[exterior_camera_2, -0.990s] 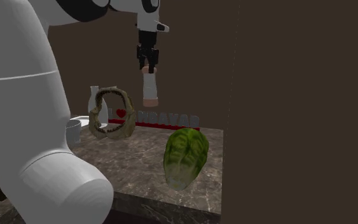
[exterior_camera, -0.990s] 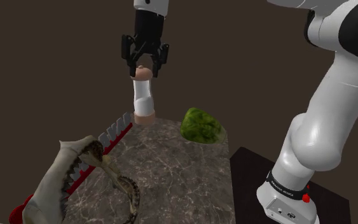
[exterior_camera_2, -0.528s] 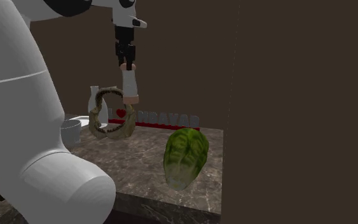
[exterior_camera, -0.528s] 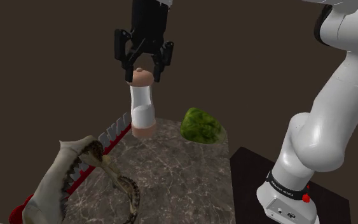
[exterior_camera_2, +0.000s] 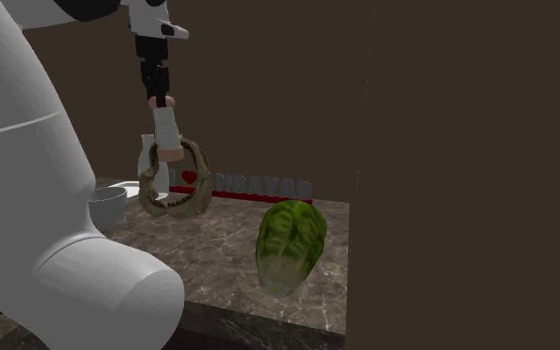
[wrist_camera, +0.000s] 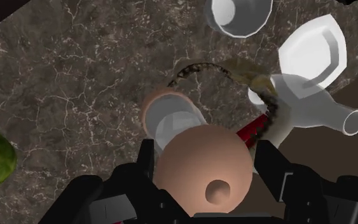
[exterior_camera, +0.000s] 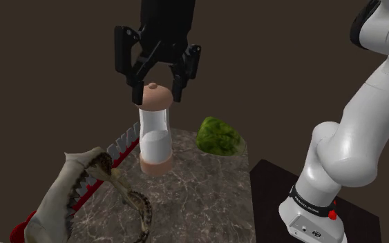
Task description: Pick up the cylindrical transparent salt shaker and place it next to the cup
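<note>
Dark marble bench (exterior_camera: 206, 186): the black hand (exterior_camera: 157, 93), clamped on the tan cap of the clear salt shaker (exterior_camera: 155, 131), holds it aloft, apparently to clear the shark-jaw ornament (exterior_camera: 56, 197) en route to the cup (exterior_camera_2: 108, 207).

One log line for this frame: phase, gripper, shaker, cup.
phase=carry | gripper=shut on salt shaker at cap | salt shaker=cap up, in air above marble table | cup=not yet reached

A green lettuce (exterior_camera: 219, 136) lies near the edge of the dark marble desk (exterior_camera: 200, 193). A toothed jawbone (exterior_camera: 54, 197) stands by a red lettered sign (exterior_camera_2: 265, 187) and a white flask (wrist_camera: 311, 113).
</note>
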Tool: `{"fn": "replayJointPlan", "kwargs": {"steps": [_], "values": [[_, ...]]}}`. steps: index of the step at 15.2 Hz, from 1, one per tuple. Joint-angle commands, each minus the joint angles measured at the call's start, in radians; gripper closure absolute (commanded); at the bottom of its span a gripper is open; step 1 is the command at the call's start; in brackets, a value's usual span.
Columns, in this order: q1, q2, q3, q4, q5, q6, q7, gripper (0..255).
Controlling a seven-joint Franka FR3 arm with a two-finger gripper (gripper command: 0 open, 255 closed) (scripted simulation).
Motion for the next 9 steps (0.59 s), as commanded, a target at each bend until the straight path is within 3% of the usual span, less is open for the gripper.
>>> {"fn": "replayJointPlan", "kwargs": {"steps": [1,9], "values": [[0.018,-0.004,0.03,0.001,0.001,0.004,0.05,255],[0.092,0.059,0.173,0.094,-0.047,-0.008,0.273,255]]}}
